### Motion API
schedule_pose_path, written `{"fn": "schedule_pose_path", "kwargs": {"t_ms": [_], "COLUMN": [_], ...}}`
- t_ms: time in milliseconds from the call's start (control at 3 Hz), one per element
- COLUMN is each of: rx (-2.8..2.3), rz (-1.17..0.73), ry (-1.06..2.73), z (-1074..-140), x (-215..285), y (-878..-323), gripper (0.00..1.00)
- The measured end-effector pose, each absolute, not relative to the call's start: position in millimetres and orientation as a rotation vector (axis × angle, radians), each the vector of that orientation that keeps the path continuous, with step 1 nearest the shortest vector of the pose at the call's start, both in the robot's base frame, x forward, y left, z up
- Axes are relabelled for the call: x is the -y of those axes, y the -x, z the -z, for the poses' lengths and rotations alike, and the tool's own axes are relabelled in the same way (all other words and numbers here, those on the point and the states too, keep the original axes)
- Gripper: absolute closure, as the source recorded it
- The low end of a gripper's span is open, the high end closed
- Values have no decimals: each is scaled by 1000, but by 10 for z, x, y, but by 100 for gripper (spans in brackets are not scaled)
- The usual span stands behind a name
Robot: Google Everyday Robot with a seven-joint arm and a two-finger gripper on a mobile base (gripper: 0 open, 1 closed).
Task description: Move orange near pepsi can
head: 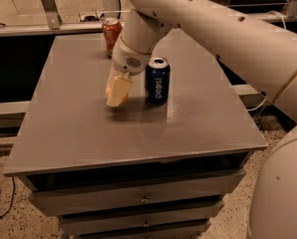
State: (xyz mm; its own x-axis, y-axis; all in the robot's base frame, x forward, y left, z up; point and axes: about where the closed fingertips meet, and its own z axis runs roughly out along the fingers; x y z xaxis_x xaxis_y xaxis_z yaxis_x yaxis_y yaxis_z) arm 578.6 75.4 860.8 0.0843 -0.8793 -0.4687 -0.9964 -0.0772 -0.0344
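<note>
Grey tabletop (203, 118) carried the pepsi can (157, 81); just beside it the gripper (117, 92) clasped the orange (108, 89) low over the surface, apparently to set it down close by.

lab-like room, grey drawer cabinet (138, 199), speckled floor (19, 225), metal frame (49, 6), tool (117, 91) over cabinet

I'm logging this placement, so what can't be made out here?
Camera view:
1. The orange: mostly hidden by the pincer, low over the table beside the pepsi can; whether it rests on the table is unclear.
2. The orange-red can: right side covered by the arm.
</note>
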Motion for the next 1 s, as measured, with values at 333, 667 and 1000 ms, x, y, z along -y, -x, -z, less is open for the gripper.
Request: {"fn": "schedule_pose_path", "kwargs": {"t_ms": [333, 667, 1000], "rx": [-1843, -1827, -1828], "rz": [-420, -397, -387], "ry": [2084, 2153, 2201], "z": [-8689, -8706, -8679], "x": [-662, -612, -545], "y": [-5870, -5919, -5935], "gripper": [100, 100, 87]}}
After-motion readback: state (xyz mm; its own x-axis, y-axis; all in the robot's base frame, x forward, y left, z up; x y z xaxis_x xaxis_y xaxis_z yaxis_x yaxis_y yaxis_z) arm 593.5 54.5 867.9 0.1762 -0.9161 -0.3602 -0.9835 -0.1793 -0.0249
